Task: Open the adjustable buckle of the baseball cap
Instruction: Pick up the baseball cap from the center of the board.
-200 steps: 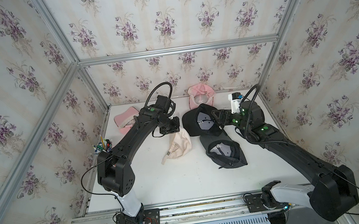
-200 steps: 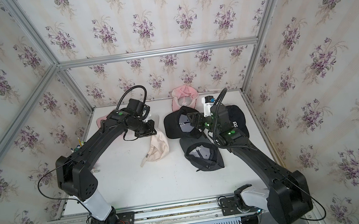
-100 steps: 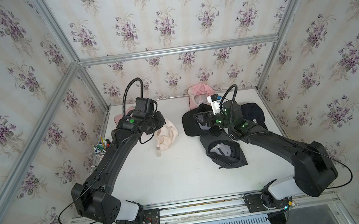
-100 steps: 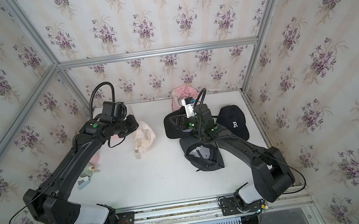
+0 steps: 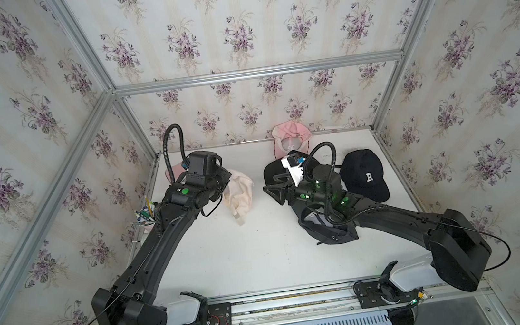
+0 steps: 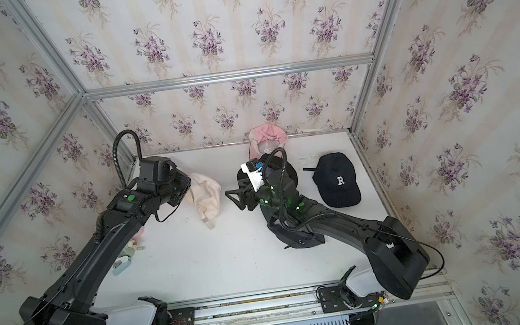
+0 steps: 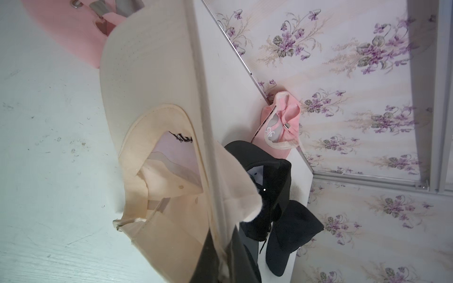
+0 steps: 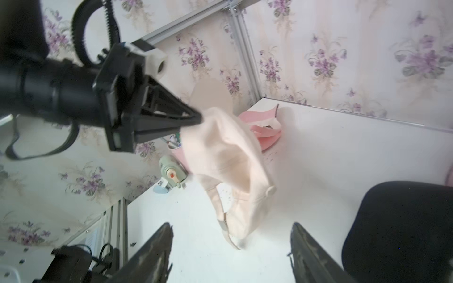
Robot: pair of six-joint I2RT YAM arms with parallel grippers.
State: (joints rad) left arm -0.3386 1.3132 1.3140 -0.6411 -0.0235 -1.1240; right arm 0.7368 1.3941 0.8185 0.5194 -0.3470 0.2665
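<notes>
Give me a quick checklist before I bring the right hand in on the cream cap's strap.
1. Grip: ok, the left hand is shut on the cream cap, which hangs from it.
2. Free hand: ok, the right hand is open and empty.
3. Access: ok, the strap hangs at the cap's lower end, facing the right hand.
4. Opened: not ok, the buckle looks fastened, with the strap joined across the gap.
5. Clearance: cannot tell whether the cap touches the table.
6. Obstacles: ok, the black cap lies apart from the cream cap.
</notes>
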